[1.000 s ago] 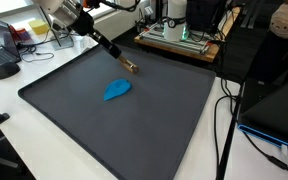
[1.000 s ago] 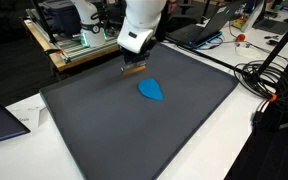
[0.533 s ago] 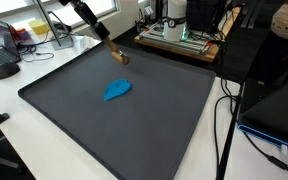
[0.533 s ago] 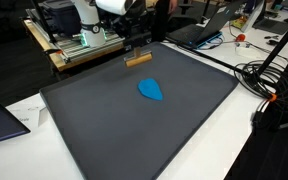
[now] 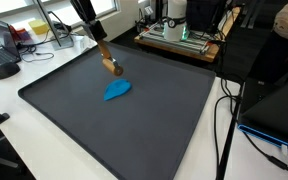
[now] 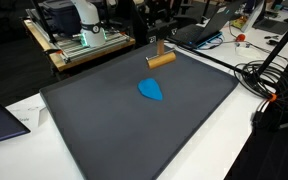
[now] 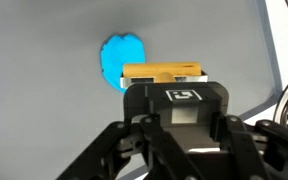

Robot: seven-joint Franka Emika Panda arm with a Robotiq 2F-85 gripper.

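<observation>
The robot's dark fingers [image 5: 93, 29] are clamped on a tan wooden roller [image 5: 106, 56], an oblong piece that hangs from them at a slant in an exterior view and lies nearly level in an exterior view [image 6: 161, 59], where the dark gripper shows above it. In the wrist view the roller [image 7: 164, 73] sits crosswise right in front of the black gripper body, pinched from both sides. It is held over the far part of a large dark grey mat [image 5: 134, 130] that covers most of the white tabletop [image 5: 39, 140]. Its lower end does not touch the mat. Just beside the roller, a little nearer the middle of the mat, lies a small flat bright blue piece with a rounded outline [image 5: 117, 90], alone on the mat in both exterior views. In the wrist view the roller's edge overlaps part of this blue piece [image 7: 123, 58], but the two look apart in the exterior views. Beyond the mat's far edge stands a piece of lab equipment on a wooden board [image 6: 84, 40], and a tangle of black cables [image 6: 259, 80] lies off to one side of the mat.
</observation>
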